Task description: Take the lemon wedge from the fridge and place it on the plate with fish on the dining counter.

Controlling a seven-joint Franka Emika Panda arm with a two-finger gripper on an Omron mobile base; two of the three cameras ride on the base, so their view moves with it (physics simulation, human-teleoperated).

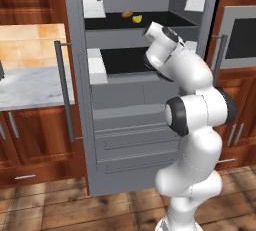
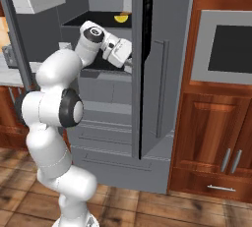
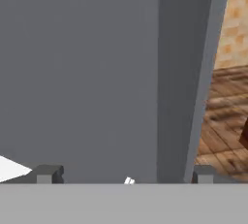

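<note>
Fridge (image 1: 125, 140) open; lemon wedge (image 1: 137, 19) tiny, far back.

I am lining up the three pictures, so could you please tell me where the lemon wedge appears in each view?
Left base view: the lemon wedge lies on the upper black shelf of the open fridge, just right of an orange-brown food item.
Right base view: the wedge sits top centre, on that shelf, above the hand.
Hand view: not in it.
Shared landmark: the upper black shelf.

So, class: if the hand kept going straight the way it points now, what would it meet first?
Probably a flat grey inner panel of the fridge, which faces the hand; depth is unclear.
</note>
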